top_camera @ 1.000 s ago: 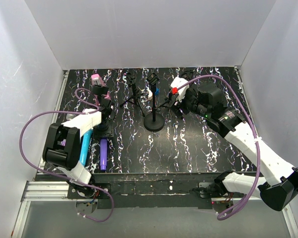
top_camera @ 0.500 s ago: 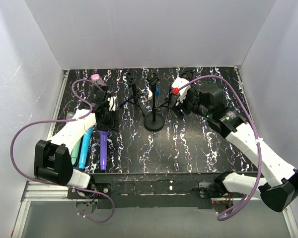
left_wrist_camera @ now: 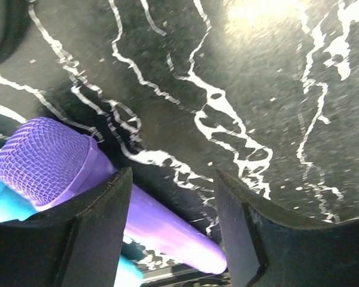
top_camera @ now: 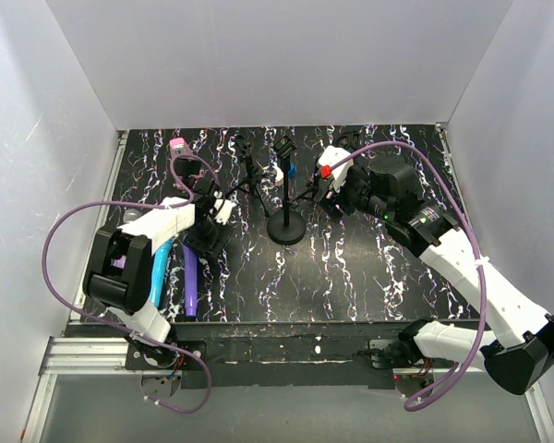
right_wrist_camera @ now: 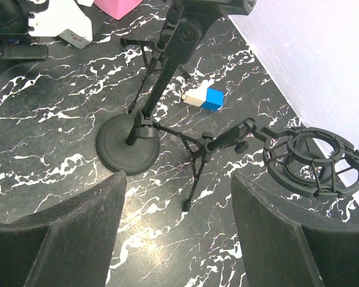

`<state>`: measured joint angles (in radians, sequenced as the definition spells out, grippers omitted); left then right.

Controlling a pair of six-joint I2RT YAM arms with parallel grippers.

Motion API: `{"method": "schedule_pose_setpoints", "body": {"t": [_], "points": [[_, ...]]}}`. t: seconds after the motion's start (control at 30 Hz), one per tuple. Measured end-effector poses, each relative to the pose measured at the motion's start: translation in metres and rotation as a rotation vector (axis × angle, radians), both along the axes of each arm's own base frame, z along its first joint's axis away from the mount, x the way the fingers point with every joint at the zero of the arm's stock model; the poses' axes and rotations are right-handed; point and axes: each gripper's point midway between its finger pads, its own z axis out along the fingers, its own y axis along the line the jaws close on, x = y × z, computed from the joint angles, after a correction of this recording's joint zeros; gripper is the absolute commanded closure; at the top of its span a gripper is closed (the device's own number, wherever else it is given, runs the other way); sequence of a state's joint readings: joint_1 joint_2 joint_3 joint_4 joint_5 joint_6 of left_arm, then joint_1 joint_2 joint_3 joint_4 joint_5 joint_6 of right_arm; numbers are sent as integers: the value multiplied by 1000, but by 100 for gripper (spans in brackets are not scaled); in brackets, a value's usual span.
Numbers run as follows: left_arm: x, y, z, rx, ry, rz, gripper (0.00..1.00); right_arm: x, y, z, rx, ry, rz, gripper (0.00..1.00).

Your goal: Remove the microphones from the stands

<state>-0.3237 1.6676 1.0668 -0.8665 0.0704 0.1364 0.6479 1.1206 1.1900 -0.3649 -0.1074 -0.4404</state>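
Observation:
A purple microphone (top_camera: pixel 191 284) lies flat on the black marbled table, left of centre; in the left wrist view its mesh head (left_wrist_camera: pixel 40 161) points left. My left gripper (top_camera: pixel 206 240) hovers just above the microphone's head end, open and empty (left_wrist_camera: pixel 170 200). The round-base stand (top_camera: pixel 286 225) stands mid-table with a clip (top_camera: pixel 283 148) on top that holds nothing. A tripod stand (top_camera: pixel 246 175) is behind it. My right gripper (top_camera: pixel 326 192) is open and empty to the right of the stands; its view shows the round base (right_wrist_camera: pixel 128 143) and a shock mount (right_wrist_camera: pixel 315 159).
A cyan microphone (top_camera: pixel 159 269) lies left of the purple one. A pink box (top_camera: pixel 178 147) sits at the back left. A white-and-blue block (right_wrist_camera: pixel 204 97) lies behind the stands. White walls close in the table on three sides.
My left arm stretched out towards the back, then folded back; its gripper now sits slightly right of where it was. The purple microphone and the right arm have not moved.

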Motion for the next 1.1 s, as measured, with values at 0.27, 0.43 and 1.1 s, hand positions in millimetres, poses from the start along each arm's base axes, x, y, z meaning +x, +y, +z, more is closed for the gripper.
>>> {"method": "schedule_pose_setpoints", "body": {"t": [0.27,0.43,1.1], "points": [[-1,33,10,136,-88,-143,43,0,0,0,-3,-3,1,23],[-3,45,9,192,-93,-190,43,0,0,0,-3,-2,1,23],[37,-44,100,-280,-414,-347,29,-9,-12,-7,-25,32,-10,22]]}}
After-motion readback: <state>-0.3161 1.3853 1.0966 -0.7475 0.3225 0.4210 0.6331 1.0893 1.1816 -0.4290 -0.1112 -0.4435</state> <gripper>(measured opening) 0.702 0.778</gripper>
